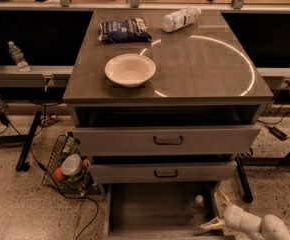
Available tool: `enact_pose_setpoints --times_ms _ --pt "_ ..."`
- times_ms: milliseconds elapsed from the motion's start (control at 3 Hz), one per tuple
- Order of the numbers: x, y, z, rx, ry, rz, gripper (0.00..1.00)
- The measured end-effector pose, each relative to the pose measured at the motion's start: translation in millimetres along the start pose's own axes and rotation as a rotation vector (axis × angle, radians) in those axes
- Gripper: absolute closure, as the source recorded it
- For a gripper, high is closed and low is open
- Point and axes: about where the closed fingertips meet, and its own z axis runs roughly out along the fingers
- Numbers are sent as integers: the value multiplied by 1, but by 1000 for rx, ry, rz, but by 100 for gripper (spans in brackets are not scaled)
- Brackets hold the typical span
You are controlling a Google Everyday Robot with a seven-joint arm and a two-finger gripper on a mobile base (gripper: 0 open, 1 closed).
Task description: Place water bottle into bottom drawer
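Bottle (195, 204): clear ribbed plastic, white cap, upright inside the drawer, at its right side.
Drawer (150, 209): lowest of three, pulled open, a plain grey metal box.
Gripper (216, 213): pale fingers spread apart, gripping nothing, just right of the bottle at the drawer's front right corner.
Tabletop: round white bowl (130, 69); dark crinkled bag (124, 30); white-labelled bottle (180, 19) on its side.
Floor: wire basket (52, 170) holding mixed packages.
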Motion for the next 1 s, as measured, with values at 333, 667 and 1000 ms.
enact_pose_setpoints --times_ms 333,667,1000 --pt "-28 -8 -52 91 19 -36 0" --pt "-93 -20 -111 189 28 -125 0" --pt "-146 -29 -127 220 3 -176 0"
